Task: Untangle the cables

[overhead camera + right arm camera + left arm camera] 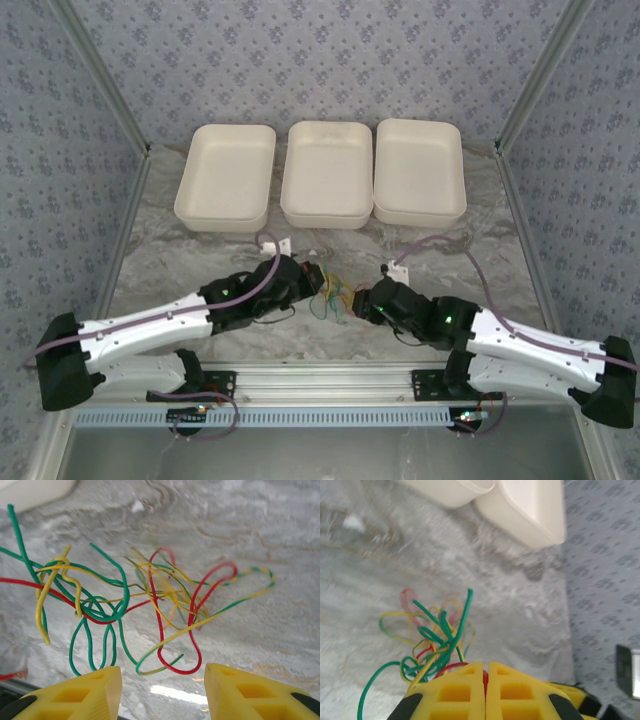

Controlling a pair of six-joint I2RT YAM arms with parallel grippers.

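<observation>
I read the left gripper (486, 667) at centre-left of the grey marbled counter (170, 270). Its yellow jaws are clenched on strands of the cables (150, 595), a tangle of thin red, yellow and green wires at the counter's near middle, between the two grippers. Right of the tangle, the right gripper (163, 672) has its jaws released and standing apart, with the wire loops just ahead. Three cream rectangular trays (323, 172) stand side by side along the far edge.
</observation>
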